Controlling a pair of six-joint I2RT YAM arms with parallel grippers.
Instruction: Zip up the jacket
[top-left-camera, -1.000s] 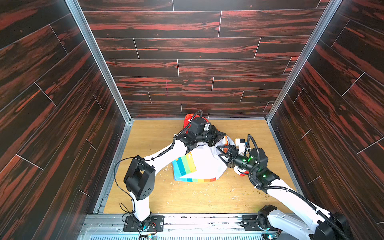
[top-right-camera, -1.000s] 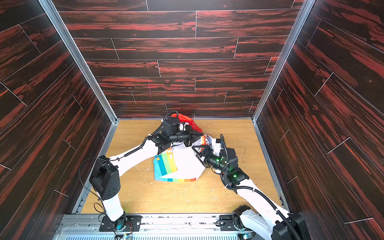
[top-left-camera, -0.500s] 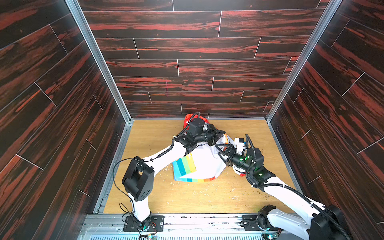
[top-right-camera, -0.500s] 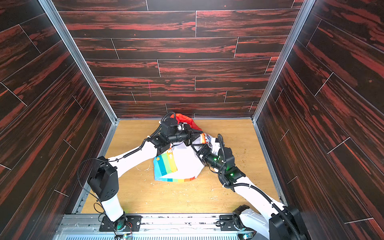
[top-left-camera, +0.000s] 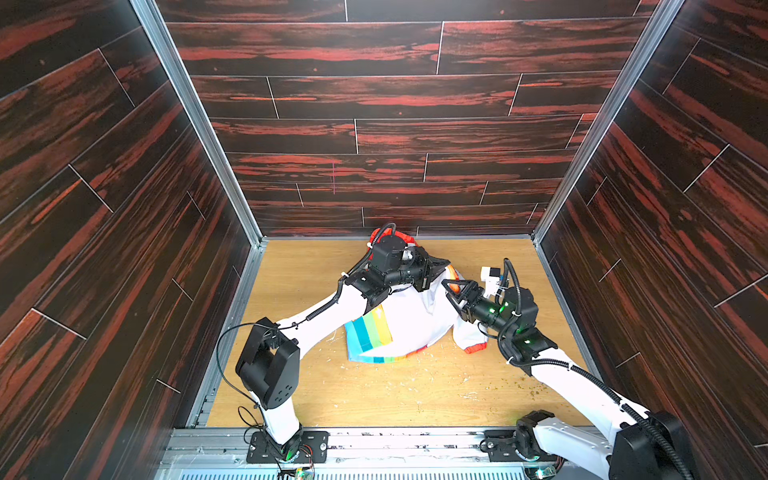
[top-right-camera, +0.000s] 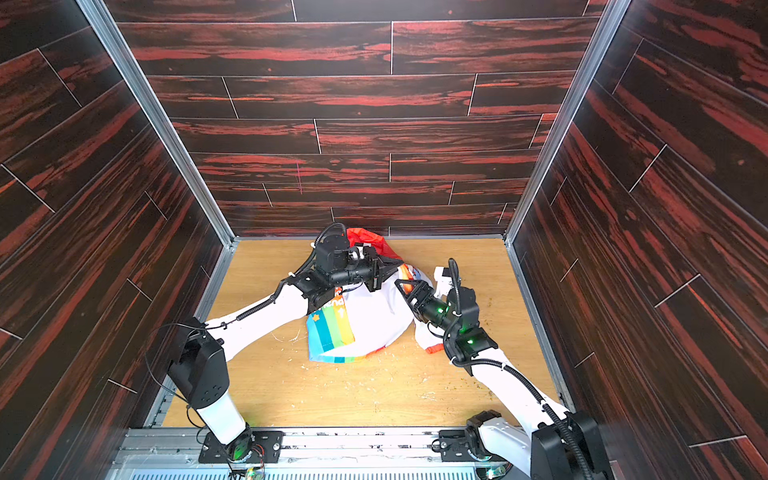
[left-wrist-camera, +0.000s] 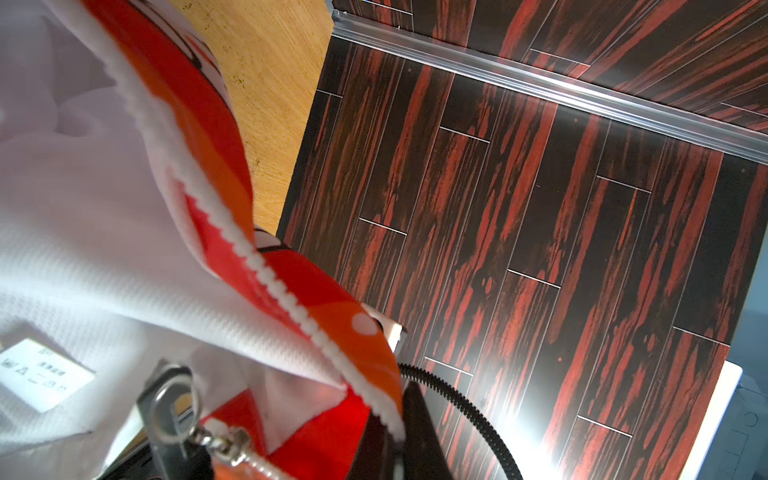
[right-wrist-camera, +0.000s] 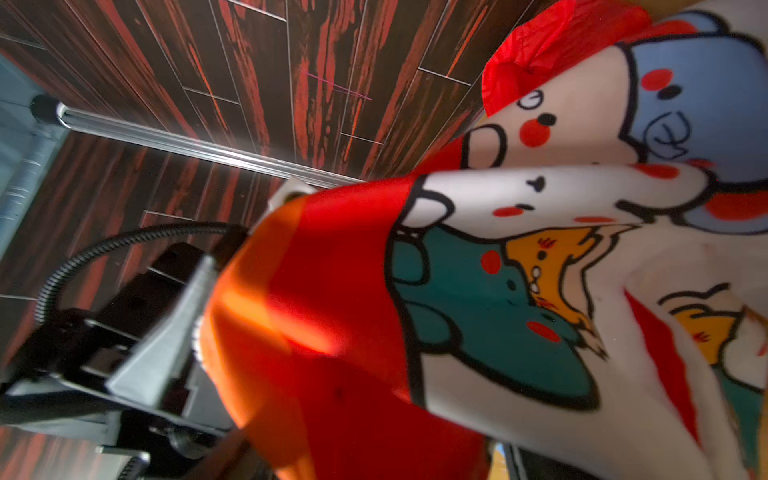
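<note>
We're reading the jacket (top-left-camera: 415, 320) as light, thin, floppy cloth, likely slippery. It's lying crumpled mid-frame in both top views on the wooden bench (top-left-camera: 374, 395), with the orange hood (top-right-camera: 368, 241) toward the back wall. The left hand (top-left-camera: 444, 264) is clamping together on the orange front edge beside the white plastic zipper teeth (left-wrist-camera: 282, 299). The metal pull ring (left-wrist-camera: 174, 405) is sitting at the lower left of the left wrist view. The right hand (top-left-camera: 451, 289) is standing apart with orange cloth between, and we can't tell if it's pinching. We're judging the stiffer zipper edge and pull the best holds, not the loose body.
</note>
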